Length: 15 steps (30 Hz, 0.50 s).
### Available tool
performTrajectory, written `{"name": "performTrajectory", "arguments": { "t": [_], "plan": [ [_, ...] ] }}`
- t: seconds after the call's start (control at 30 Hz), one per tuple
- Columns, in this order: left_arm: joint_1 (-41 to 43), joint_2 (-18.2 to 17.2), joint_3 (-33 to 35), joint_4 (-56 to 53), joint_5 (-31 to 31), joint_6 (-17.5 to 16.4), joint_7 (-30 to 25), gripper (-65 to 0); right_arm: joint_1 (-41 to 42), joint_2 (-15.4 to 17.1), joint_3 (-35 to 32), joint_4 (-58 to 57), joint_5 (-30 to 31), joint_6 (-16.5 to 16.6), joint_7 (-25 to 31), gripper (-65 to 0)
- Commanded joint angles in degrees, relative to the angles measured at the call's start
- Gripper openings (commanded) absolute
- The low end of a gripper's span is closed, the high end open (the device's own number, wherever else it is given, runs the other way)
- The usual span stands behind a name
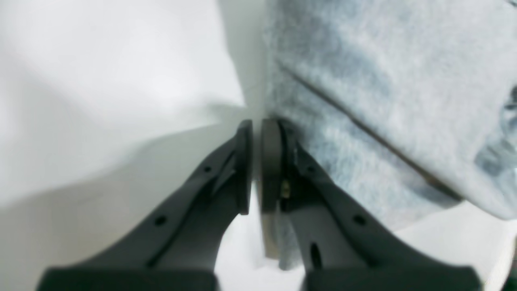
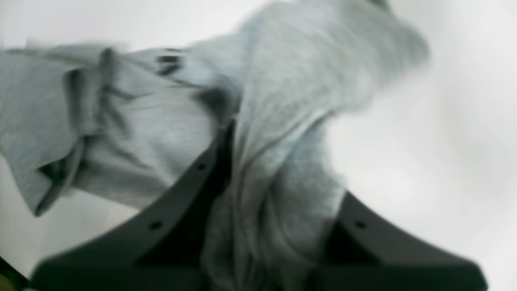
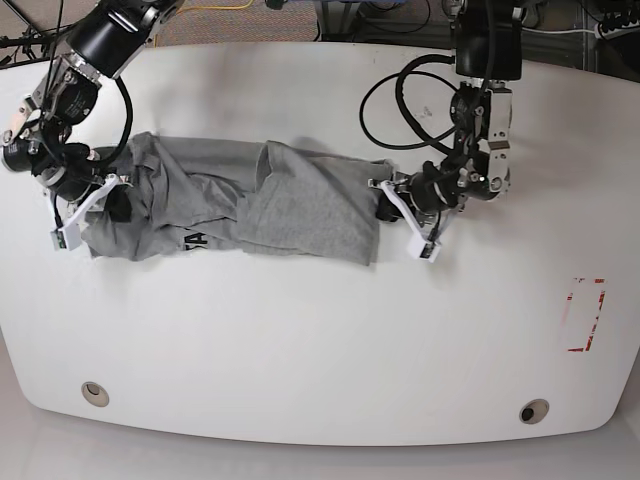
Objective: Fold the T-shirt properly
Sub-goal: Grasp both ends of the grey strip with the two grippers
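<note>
The grey T-shirt [image 3: 300,205] lies crumpled in a band across the white table [image 3: 300,330], with a bit of black lettering [image 3: 195,240] showing on its front edge. My right gripper [image 3: 108,205] is at the shirt's left end. In the right wrist view its jaws are shut on a bunched fold of the T-shirt [image 2: 161,121], which hides the tips of the right gripper [image 2: 258,137]. My left gripper [image 3: 387,207] is at the shirt's right edge. The left wrist view shows the left gripper [image 1: 256,123] shut on the thin edge of the T-shirt, the T-shirt [image 1: 383,81] lying against its right finger.
Black cables [image 3: 400,100] loop down over the table behind the left arm. A red outlined mark [image 3: 585,315] sits near the table's right edge. Two round holes [image 3: 95,392] [image 3: 533,411] lie near the front edge.
</note>
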Motion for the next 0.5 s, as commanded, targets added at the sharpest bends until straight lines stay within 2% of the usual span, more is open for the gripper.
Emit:
{"name": "performTrajectory", "arguments": {
  "t": [0.0, 0.2, 0.47],
  "plan": [
    [-1.0, 1.2, 1.2, -2.0, 2.5, 0.9, 3.5, -62.2, -0.1, 1.5, -3.9, 6.9, 1.8, 0.3, 1.2, -63.7],
    [-4.0, 5.2, 2.8, -7.4, 2.5, 1.0, 3.4, -62.2, -0.5, 0.7, -10.8, 16.1, 1.8, 0.3, 1.2, -63.7],
    [-5.6, 8.0, 4.7, -9.2, 2.5, 1.0, 2.6, -62.4, 0.3, -3.0, -17.6, 18.2, 1.7, 0.3, 1.3, -63.7]
  ]
}}
